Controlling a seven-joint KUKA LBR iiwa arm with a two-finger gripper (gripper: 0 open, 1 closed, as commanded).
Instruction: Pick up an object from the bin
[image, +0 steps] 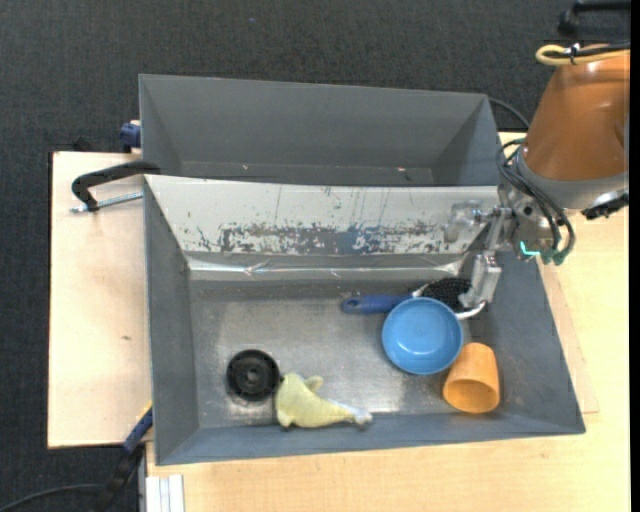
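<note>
Jaws, hanging down from the arm (578, 120) at the right of the bin (300, 130), stood low by the right-hand wall, right at the black bristled head of a brush (447, 291). Whether they were parted or clenched could not be told from this angle, nor whether anything sat between them. The arm's orange cover hung above the bin's right rim.

That brush lay on the bin's floor toward the back right. Its blue handle stretched leftward along the foot of the scuffed back wall, and its head was tucked between the jaws and the rim of a blue bowl (422, 336). The bowl stood upright, mouth up, just in front of the brush head (touching it or only very near, I could not say). An orange cup (472, 378) lay tipped on its side at the bowl's front right, its body against or just beside the bowl, close to the bin's front right corner.

Well apart from these, toward the front left, sat a round black disc-like thing (252, 373). Just to its right a limp pale yellow piece (310, 404), cloth or soft rubber by the look, sprawled along the front wall.
</note>
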